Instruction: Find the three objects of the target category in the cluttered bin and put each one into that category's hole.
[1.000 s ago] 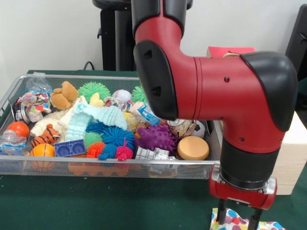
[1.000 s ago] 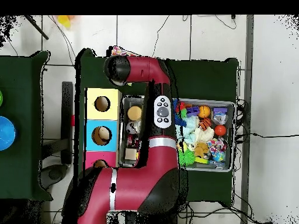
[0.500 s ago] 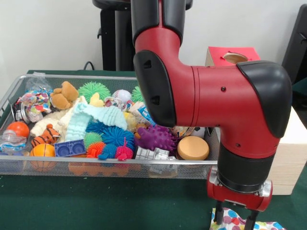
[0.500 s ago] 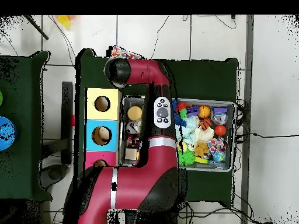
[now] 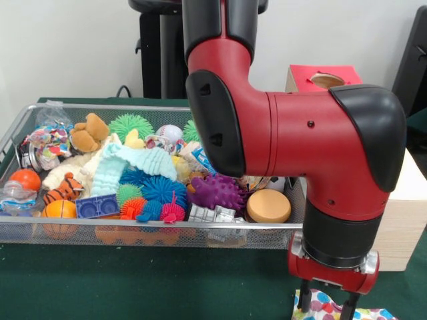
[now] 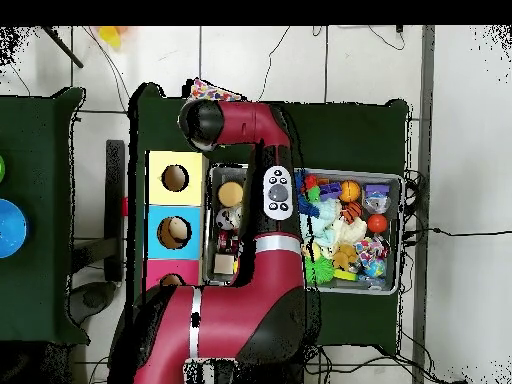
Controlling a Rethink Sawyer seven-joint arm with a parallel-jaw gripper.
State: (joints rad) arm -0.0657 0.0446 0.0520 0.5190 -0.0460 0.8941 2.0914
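The wire mesh bin (image 5: 100, 107) holds a heap of toys; in the overhead view the arm crosses the middle of the bin (image 6: 401, 235). A small dotted bundle (image 5: 50, 141) lies at the bin's left end and also shows in the overhead view (image 6: 373, 264). A larger dotted cloth (image 5: 321, 308) lies on the green table in front of the bin, at the picture's bottom edge; it also shows in the overhead view (image 6: 216, 91). My gripper (image 5: 327, 308) stands over it, fingers apart on either side of the cloth, tips cut off. The yellow-surround hole (image 6: 175, 178) is close by.
A blue-surround hole (image 6: 175, 232) and a red-topped box (image 5: 320, 77) stand in line with the yellow one. A pale wood box side (image 5: 408, 220) is right of my gripper. A mint knitted cloth (image 5: 133, 163) and spiky balls (image 5: 217, 190) fill the bin.
From one second ago to half a second ago the arm shifted a little left in the front view, uncovering the red box's hole. Nothing has moved since.
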